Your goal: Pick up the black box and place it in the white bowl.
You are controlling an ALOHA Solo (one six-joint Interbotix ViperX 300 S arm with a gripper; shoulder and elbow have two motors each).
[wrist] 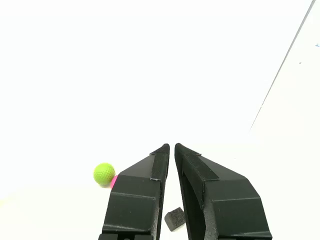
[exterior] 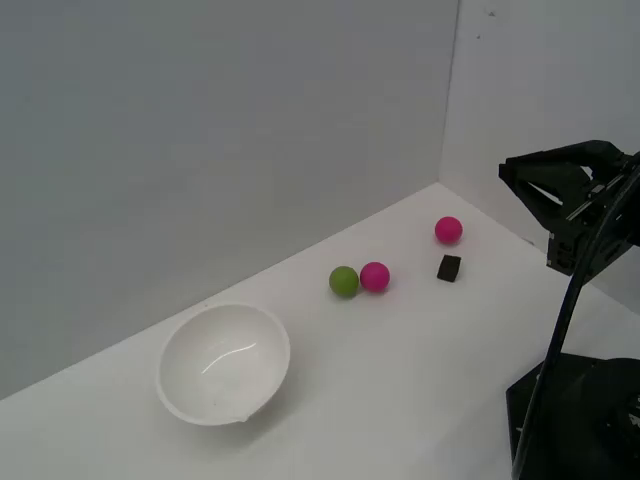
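tool (wrist: 172,146) clenched on nothing, held above the table (exterior: 400,380). black box (exterior: 449,268) sits at three o'clock from the green ball (exterior: 343,281), white bowl (exterior: 224,364) well apart.

The tiny matte black box (exterior: 449,268) sits on the desk (exterior: 420,360), well apart from the upright, glossy white bowl (exterior: 223,363).

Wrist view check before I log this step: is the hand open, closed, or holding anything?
Hand: closed, fingertips nearly touching, holding nothing; the black box lies on the table below it.
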